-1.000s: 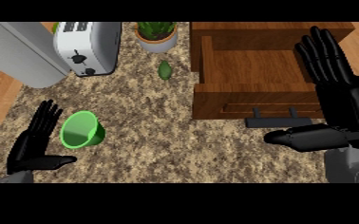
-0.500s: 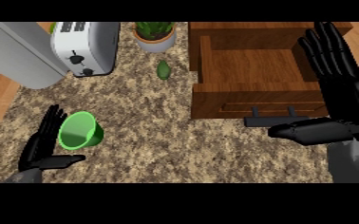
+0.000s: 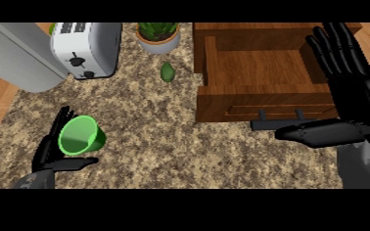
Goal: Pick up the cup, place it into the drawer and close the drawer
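A bright green cup (image 3: 81,136) stands on the speckled counter at the lower left, its mouth tipped toward me. My left hand (image 3: 49,149) is right against it: straight fingers rise behind its left side and the thumb lies below it, so the hand is open. A wooden drawer (image 3: 254,67) is pulled out at the upper right, its inside bare and its dark handle (image 3: 278,115) on the front panel. My right hand (image 3: 348,98) is held open over the drawer's right side, fingers up, thumb pointing left below the handle.
A white toaster (image 3: 86,49) stands at the back left beside a grey appliance (image 3: 25,61). A potted plant (image 3: 157,35) and a small green fruit (image 3: 168,72) sit between the toaster and the drawer. Bare counter (image 3: 173,147) lies between cup and drawer.
My left hand has slid right until the cup sits between its fingers and thumb. The cup and drawer have stayed put, and the right hand has barely shifted.
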{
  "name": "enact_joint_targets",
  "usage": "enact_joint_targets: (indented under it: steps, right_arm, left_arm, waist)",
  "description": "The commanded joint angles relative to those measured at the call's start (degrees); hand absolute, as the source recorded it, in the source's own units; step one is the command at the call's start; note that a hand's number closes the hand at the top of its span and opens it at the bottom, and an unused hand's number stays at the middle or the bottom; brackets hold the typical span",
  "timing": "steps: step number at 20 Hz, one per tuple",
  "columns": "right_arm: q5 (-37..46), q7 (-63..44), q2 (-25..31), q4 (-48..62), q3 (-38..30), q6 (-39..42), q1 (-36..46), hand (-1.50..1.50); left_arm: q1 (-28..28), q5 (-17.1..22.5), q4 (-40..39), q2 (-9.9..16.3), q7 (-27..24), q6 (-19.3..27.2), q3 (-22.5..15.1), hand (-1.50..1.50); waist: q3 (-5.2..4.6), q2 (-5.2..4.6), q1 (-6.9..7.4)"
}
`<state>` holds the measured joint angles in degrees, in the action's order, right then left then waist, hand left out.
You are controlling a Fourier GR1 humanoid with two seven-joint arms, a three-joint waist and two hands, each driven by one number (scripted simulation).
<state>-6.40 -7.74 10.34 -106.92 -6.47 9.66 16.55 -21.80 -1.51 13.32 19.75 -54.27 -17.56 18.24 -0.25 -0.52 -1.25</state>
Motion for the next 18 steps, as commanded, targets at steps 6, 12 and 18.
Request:
enact_joint_targets:
  steps: [6, 12, 18]
  right_arm:
    - [0.2, 0.13, -0.03, -3.18, 1.43, 1.37, -3.66, -1.5]
    - [-0.17, -2.71, -0.23, -1.28, 0.87, -0.36, 0.91, -1.5]
    - [0.29, -0.34, 0.69, -0.64, -0.21, 0.56, -0.88, -1.5]
  left_arm:
    - [0.52, -1.44, -2.15, -2.1, -9.12, -3.76, -1.02, -1.5]
    - [-2.91, -0.54, -1.71, -3.69, -5.71, -10.65, -1.33, -1.5]
    - [-3.16, -0.42, 3.02, -5.19, -12.89, -0.2, -0.55, 1.5]
  waist:
    - [-0.07, -0.02, -0.65]
    - [-0.07, -0.01, -0.02]
    - [-0.07, -0.14, -0.34]
